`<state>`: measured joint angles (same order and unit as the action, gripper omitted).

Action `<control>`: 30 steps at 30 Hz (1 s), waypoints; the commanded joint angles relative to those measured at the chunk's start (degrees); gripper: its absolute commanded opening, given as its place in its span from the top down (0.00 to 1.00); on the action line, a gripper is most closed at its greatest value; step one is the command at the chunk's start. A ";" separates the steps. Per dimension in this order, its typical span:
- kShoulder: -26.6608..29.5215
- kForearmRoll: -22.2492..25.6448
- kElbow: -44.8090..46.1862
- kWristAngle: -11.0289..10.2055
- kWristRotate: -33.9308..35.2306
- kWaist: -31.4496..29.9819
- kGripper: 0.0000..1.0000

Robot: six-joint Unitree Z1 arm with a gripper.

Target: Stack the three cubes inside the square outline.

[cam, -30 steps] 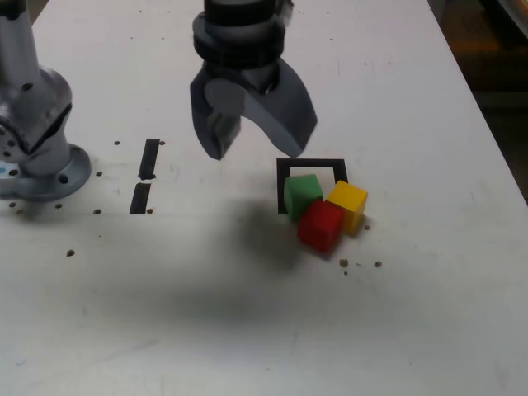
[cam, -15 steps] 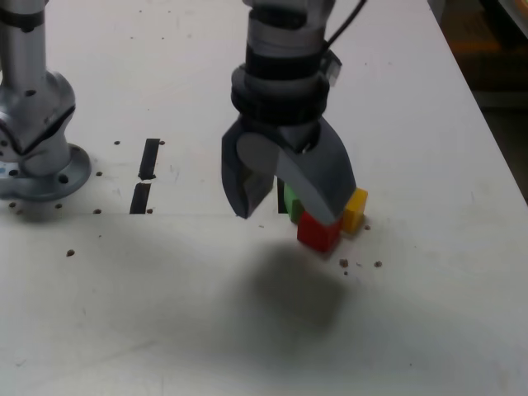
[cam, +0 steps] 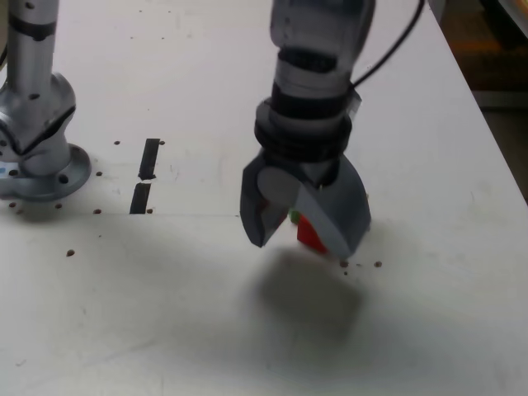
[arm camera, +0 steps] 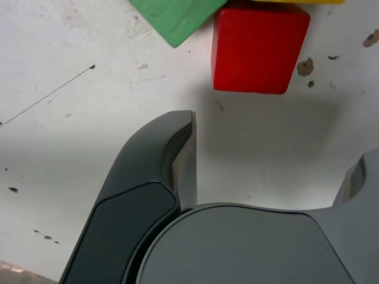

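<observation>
The gripper (cam: 301, 235) has swung down to frame centre over the red cube (arm camera: 259, 48), claw wide and empty; descending could knock the green cube (arm camera: 172, 18).

A matte red cube (arm camera: 259, 48), a green cube (arm camera: 174, 18) and a thin strip of a yellow cube (arm camera: 296, 2) lie on a white speckled table (arm camera: 71, 106); the plastic gripper (cam: 305, 235) is dark grey.

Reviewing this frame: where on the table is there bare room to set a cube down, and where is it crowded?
Bare: the wide near strip of the table in front of the arm base and the two black bars, and the far side behind the pincer. Crowded: under the open pincer, where the red cube, green cube and yellow cube cluster.
</observation>
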<state>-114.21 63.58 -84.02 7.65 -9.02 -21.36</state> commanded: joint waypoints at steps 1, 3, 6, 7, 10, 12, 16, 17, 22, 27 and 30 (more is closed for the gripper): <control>-1.20 -0.25 -0.41 0.09 -0.52 0.57 0.06; -1.98 -0.51 -0.51 0.10 -0.95 0.97 0.06; -2.67 -1.00 -0.37 0.14 -1.57 1.64 0.06; -2.82 -1.18 -0.29 0.16 -1.75 1.87 0.06; -3.06 -1.71 0.06 0.19 -2.19 2.49 0.06; -3.23 -2.01 0.28 0.21 -2.43 2.79 0.07; -3.70 -2.43 0.63 0.23 -2.82 3.25 0.07; -3.78 -2.49 0.69 0.21 -2.91 3.35 0.07; -4.09 -2.72 0.87 0.07 -3.34 3.76 0.08; -4.46 -2.83 0.87 -0.23 -3.77 3.99 0.10; -4.65 -2.88 1.03 -0.48 -3.91 4.11 0.13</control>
<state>-118.67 60.79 -83.11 7.33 -12.86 -17.39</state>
